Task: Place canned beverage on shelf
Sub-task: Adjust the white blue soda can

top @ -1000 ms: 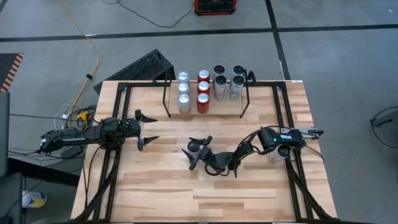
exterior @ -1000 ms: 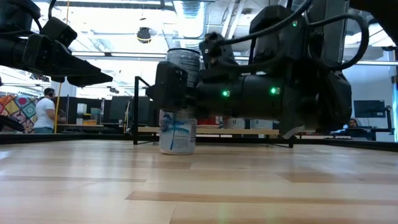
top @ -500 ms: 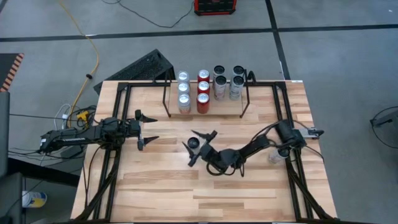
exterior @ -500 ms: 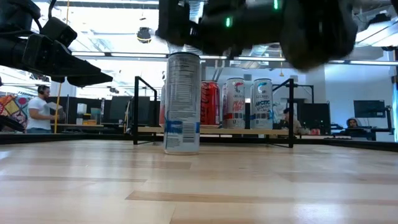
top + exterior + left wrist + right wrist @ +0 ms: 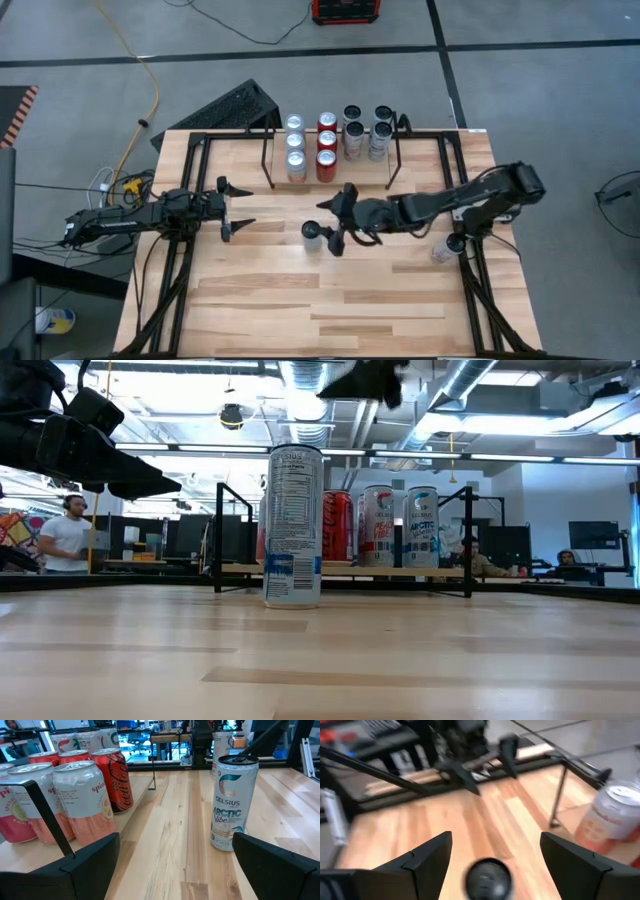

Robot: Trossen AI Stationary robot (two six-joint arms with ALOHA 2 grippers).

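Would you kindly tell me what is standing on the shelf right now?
The shelf holds ten upright cans: three silver, three red and four dark-topped, in rows running front to back. The front cans cover the labels behind them.

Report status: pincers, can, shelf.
Right pincer open above the standing can, not gripping. Left pincer open, waiting aside. Shelf holds cans.
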